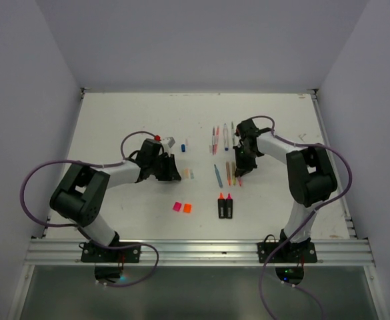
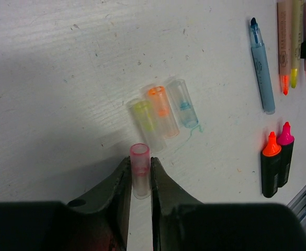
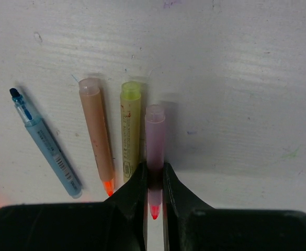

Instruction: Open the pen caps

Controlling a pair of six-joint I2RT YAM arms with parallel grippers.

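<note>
Pen cap (image 2: 139,157), clear pink: light, stiff, slick plastic, probably best pinched mid-length; clamped in left gripper (image 2: 140,175) near three loose caps (image 2: 163,112) on table (image 2: 64,78); right gripper (image 3: 154,180) clamps uncapped pink pen (image 3: 155,130).

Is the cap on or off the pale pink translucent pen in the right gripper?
Off: the pale pink translucent pen shows a bare red tip inside the right gripper; the left gripper holds a clear pink cap.
</note>
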